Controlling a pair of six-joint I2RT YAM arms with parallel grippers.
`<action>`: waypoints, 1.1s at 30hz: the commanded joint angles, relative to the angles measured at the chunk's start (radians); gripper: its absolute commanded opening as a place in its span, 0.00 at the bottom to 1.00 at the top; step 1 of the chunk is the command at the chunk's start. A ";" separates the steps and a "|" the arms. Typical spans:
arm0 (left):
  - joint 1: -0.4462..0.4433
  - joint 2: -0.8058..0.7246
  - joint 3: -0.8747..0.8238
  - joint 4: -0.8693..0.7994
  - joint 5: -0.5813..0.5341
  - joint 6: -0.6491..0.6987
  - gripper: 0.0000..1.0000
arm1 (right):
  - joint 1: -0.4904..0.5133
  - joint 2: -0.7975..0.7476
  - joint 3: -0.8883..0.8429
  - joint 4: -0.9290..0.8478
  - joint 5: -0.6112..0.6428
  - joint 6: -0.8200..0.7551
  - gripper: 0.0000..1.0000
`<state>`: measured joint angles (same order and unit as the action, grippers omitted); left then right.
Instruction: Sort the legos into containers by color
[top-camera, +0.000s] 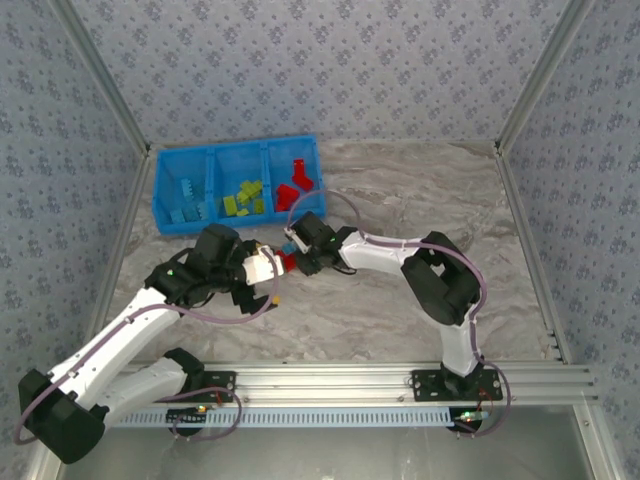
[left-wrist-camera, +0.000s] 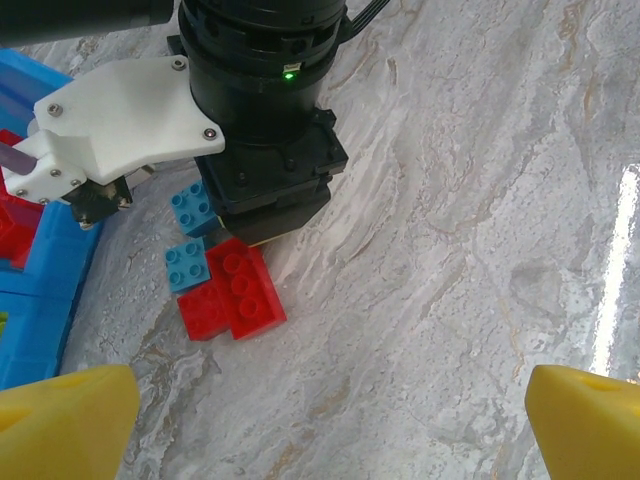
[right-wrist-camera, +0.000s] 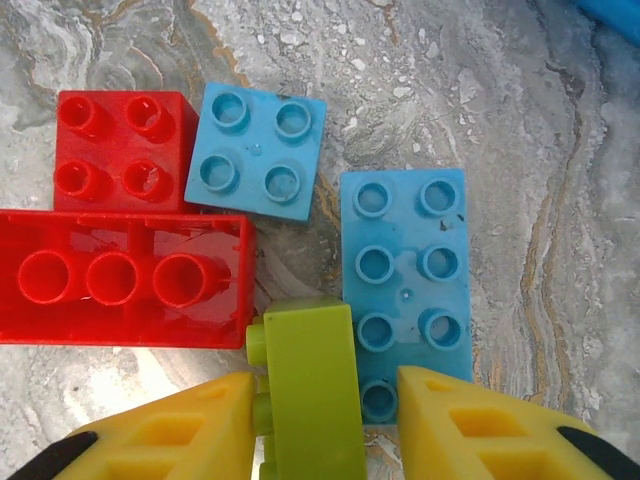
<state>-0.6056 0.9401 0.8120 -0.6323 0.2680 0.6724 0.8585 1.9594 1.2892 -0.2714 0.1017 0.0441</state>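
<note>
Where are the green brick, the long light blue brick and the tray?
green brick (right-wrist-camera: 305, 390): right wrist view, on its smooth upward side.
long light blue brick (right-wrist-camera: 405, 275): right wrist view, middle of its studded top.
tray (top-camera: 159, 195): top view, on its left wall.

Marbled tabletop (top-camera: 400, 200) (grey-veined) between floral-patterned walls (top-camera: 330, 60).

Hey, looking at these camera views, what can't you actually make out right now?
- Right wrist view: the lime green brick is cut off by the bottom edge; whether the right gripper clamps it is unclear.
- Top view: the loose bricks lie mostly under the right gripper, hiding their count.
- Top view: the blue tray holds contents too small to count.
- Left wrist view: the right arm's black wrist covers some loose bricks.
</note>
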 joint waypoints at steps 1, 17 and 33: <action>-0.008 0.004 -0.001 0.012 -0.013 0.013 0.99 | 0.030 0.002 -0.044 -0.065 0.059 -0.004 0.40; -0.007 0.006 -0.007 0.016 -0.043 0.015 0.99 | 0.063 -0.237 -0.212 -0.014 0.117 0.092 0.57; -0.008 0.008 0.008 -0.122 0.065 0.143 0.99 | 0.061 -0.120 -0.160 0.019 0.035 0.141 0.15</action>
<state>-0.6090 0.9516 0.7971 -0.7174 0.3008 0.7780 0.9180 1.8591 1.1061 -0.2443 0.1329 0.1658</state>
